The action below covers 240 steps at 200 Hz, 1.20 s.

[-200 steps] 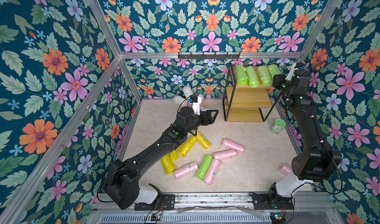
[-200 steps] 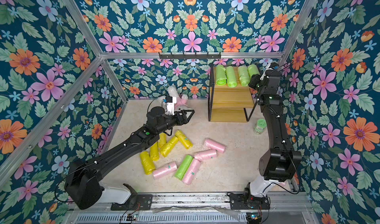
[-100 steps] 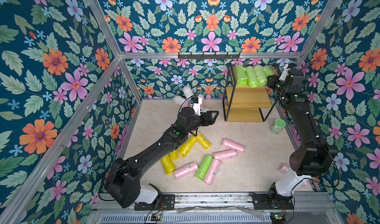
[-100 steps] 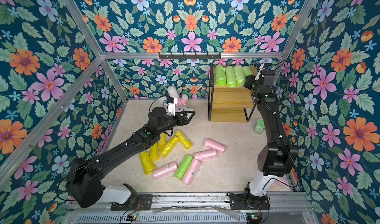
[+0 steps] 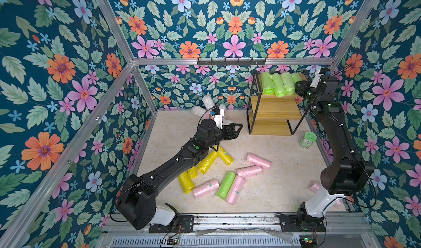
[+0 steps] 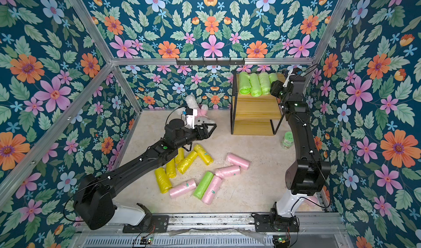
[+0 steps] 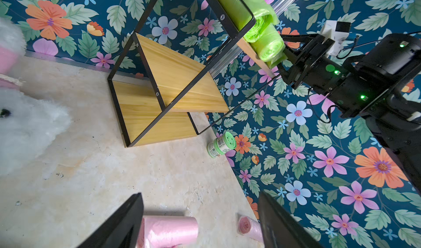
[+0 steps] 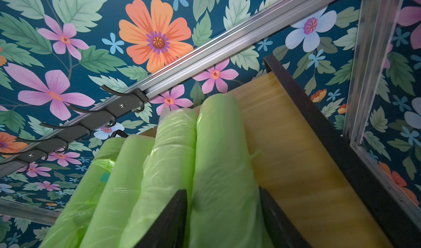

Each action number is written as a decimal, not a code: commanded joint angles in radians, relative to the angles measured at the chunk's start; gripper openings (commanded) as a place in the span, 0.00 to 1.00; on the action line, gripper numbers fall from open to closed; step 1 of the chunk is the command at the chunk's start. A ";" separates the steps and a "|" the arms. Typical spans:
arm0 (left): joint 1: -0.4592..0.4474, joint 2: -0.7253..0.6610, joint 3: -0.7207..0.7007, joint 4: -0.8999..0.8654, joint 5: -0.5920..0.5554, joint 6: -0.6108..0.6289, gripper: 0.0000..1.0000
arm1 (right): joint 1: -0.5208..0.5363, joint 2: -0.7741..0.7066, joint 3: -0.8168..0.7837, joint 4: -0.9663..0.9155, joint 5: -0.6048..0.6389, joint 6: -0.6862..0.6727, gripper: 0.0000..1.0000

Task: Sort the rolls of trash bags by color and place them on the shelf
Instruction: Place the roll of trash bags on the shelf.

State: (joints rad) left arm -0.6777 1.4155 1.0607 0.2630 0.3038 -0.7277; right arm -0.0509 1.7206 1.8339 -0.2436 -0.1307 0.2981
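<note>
Four green rolls on shelf; right gripper straddles the end one (grip unclear), left gripper wide, empty; floor rolls remain.

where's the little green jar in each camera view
Top view: jar standing just right of the shelf, level with its lowest board.
Top view: jar in the same spot beside the shelf.
Left wrist: jar just off the corner of the shelf's lowest board.
Right wrist: not in it.
Shared landmark: the shelf.
</note>
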 commanded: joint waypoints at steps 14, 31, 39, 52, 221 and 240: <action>0.001 0.004 -0.002 0.015 0.003 0.011 0.84 | -0.010 -0.013 0.011 -0.006 0.016 -0.008 0.58; 0.001 0.006 -0.001 0.013 0.005 0.016 0.84 | -0.013 -0.020 0.017 -0.009 0.023 -0.013 0.59; 0.001 0.008 0.001 0.009 0.005 0.019 0.84 | -0.015 -0.020 0.024 -0.014 0.025 -0.013 0.60; 0.001 0.012 0.000 0.005 0.006 0.024 0.84 | -0.018 -0.021 0.039 -0.024 0.025 -0.017 0.61; 0.001 0.023 -0.125 -0.294 -0.102 0.234 0.84 | 0.185 -0.458 -0.473 0.113 -0.006 -0.036 0.71; 0.001 0.016 -0.158 -0.348 -0.107 0.259 0.83 | 0.245 -0.527 -0.605 0.139 0.000 -0.028 0.71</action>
State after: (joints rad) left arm -0.6773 1.4410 0.9295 0.0101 0.2256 -0.5316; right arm 0.1406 1.2556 1.3396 -0.1669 -0.1486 0.2752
